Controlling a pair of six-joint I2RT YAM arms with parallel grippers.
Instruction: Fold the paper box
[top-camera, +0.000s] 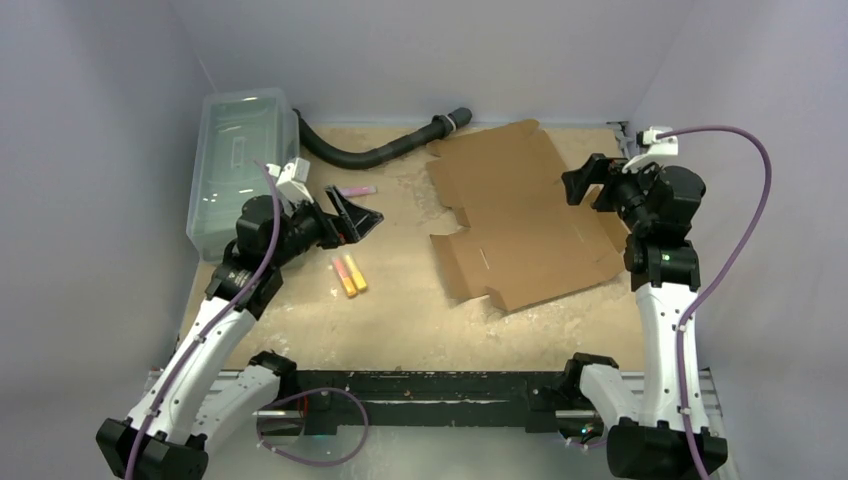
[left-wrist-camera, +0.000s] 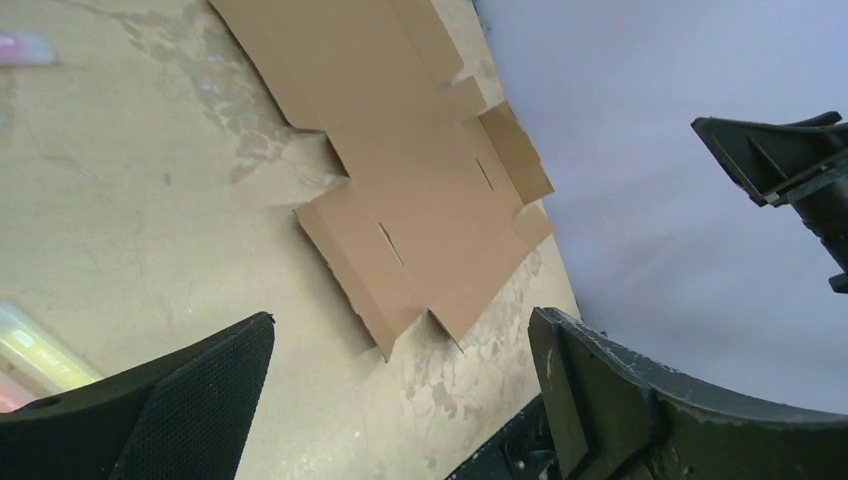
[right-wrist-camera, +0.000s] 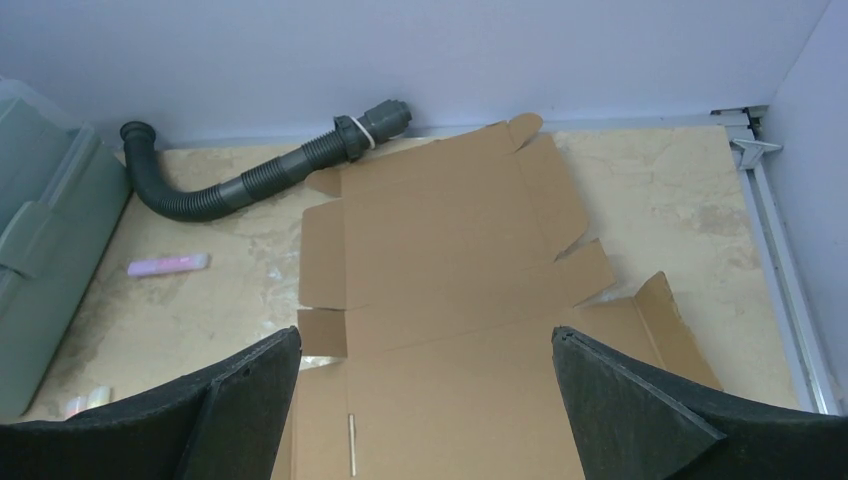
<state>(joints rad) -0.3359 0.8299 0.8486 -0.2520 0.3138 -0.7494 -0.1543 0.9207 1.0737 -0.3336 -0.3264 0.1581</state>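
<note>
The paper box (top-camera: 520, 215), a plain brown corrugated cardboard sheet die-cut with flaps, tabs and slots, lies unfolded and nearly flat on the worn beige tabletop (top-camera: 400, 320), right of centre and reaching toward the back wall. One small flap at its right edge tilts up slightly.

The right gripper (top-camera: 585, 180) hovers above the sheet's right side, its black fingers spread wide apart and clear of the cardboard. The left gripper (top-camera: 352, 212) hangs over bare tabletop to the left of the sheet, well apart from it, fingers also spread wide.

A small pink stick (top-camera: 355, 190) lies just behind the left gripper, and two short yellow-orange sticks (top-camera: 349, 273) lie side by side nearer the arms. A clear plastic lidded bin (top-camera: 235, 160) stands in the back left corner, with a black ribbed hose (top-camera: 380, 150) curving beside it along the back.
</note>
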